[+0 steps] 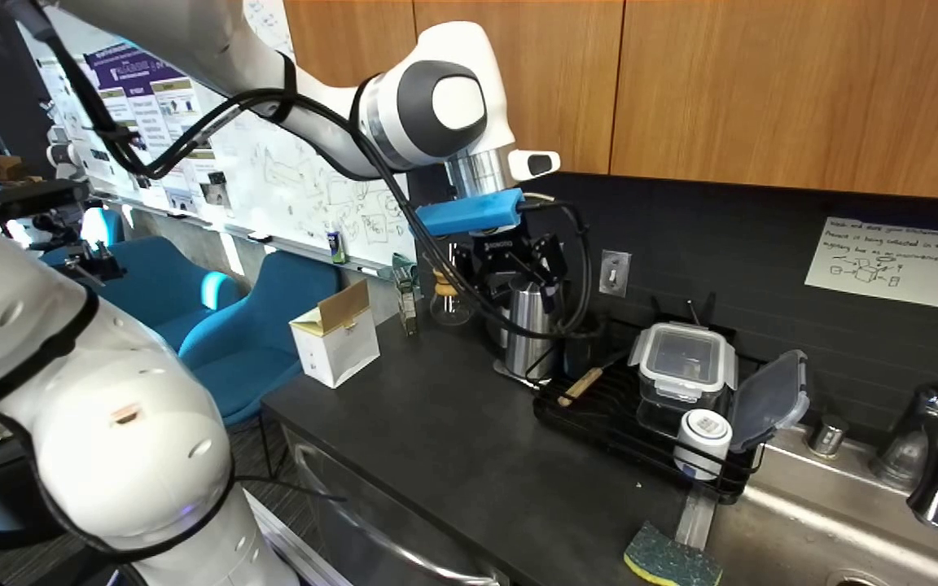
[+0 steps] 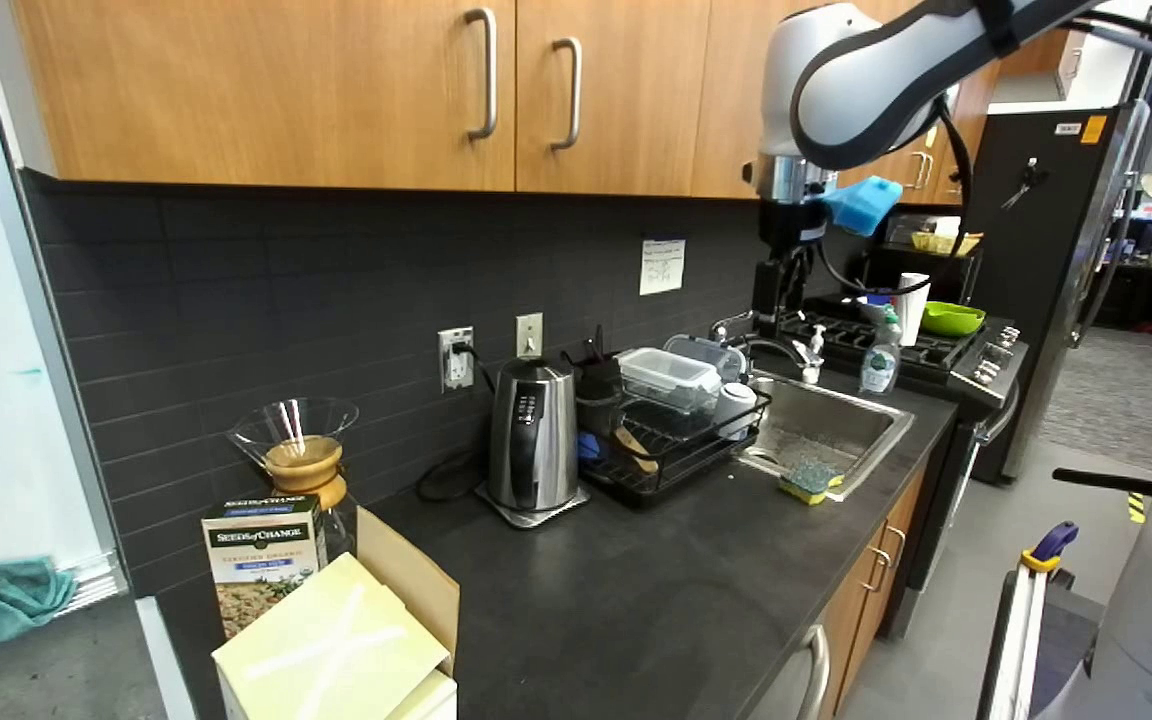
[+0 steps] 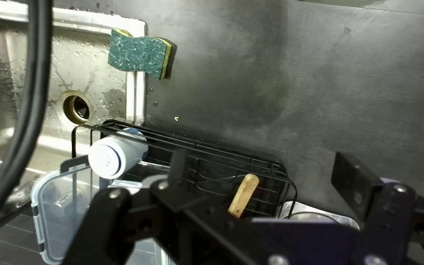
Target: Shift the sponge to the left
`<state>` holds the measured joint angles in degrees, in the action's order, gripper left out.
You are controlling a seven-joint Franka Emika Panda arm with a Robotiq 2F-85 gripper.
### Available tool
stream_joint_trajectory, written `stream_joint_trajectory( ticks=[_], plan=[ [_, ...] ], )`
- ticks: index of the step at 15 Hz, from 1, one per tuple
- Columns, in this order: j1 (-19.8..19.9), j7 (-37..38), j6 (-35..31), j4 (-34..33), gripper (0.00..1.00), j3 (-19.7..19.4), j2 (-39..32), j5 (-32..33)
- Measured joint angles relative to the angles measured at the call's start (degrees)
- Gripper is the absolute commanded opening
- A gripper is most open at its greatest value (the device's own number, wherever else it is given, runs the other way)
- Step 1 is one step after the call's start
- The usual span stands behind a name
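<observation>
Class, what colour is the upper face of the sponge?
The sponge is dark bluish-green with pale flecks on top; best seen in the wrist view.

In both exterior views, your Panda arm (image 1: 314, 134) is reaching out high and sloping down toward a bent wrist (image 1: 457, 102). Your Robotiq gripper (image 3: 266, 172) is hanging below that wrist, pointing downward, and in the wrist view its two black fingers (image 3: 355, 180) are facing each other, standing wide apart.
</observation>
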<state>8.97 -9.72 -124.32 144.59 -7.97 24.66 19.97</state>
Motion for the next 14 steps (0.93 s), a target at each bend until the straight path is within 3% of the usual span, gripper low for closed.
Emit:
stream_joint_trajectory(
  ticks=[14],
  plan=[
    [5.0, 5.99, -8.05, -2.15, 1.0, -5.29, -9.24, -1.15]
  ],
)
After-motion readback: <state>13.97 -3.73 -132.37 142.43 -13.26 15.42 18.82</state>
